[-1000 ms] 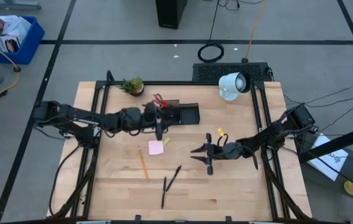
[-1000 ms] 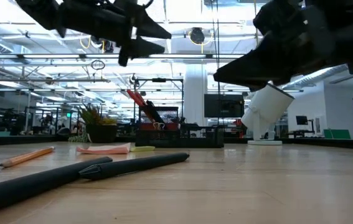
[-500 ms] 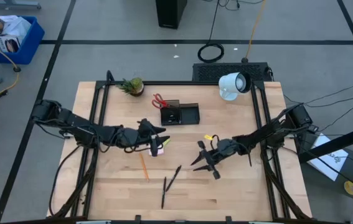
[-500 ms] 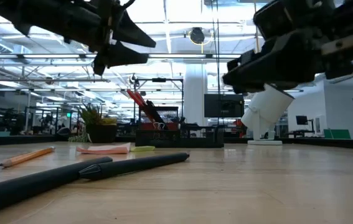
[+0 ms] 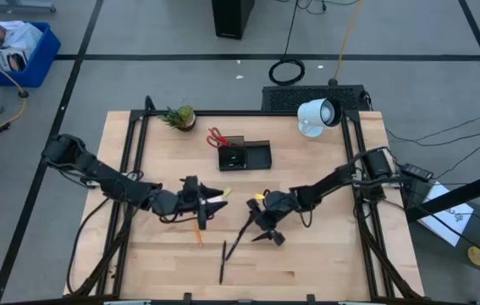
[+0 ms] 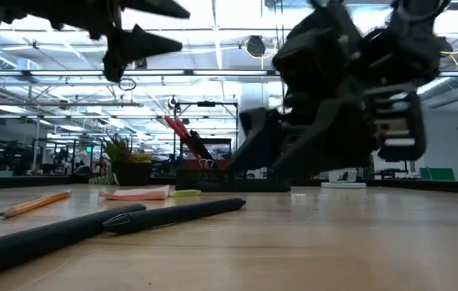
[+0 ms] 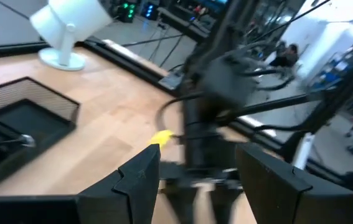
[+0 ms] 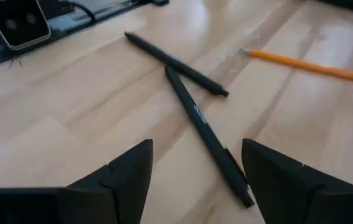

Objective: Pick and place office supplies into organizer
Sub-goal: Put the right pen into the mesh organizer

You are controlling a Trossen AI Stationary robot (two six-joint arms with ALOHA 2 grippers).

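Observation:
Two black pens and an orange pencil lie flat on the table's near half. My right gripper hangs open low over the table, just right of the upper pen's far end; in its wrist view that pen lies ahead between the fingers of my right gripper, untouched. My left gripper is open and holds nothing above the pink sticky-note pad. The black organizer stands at the far middle with red-handled scissors upright in its cup.
A potted plant stands at the far left and a white lamp-like device at the far right. Black frame rails run along both table sides. In the left wrist view my right arm stands close ahead.
My left gripper has swung away from the organizer toward the table's near edge and now hangs over the sticky-note pad. My right gripper has gone down and toward the table's left, to the pens, rolling as it went. The supplies have kept still.

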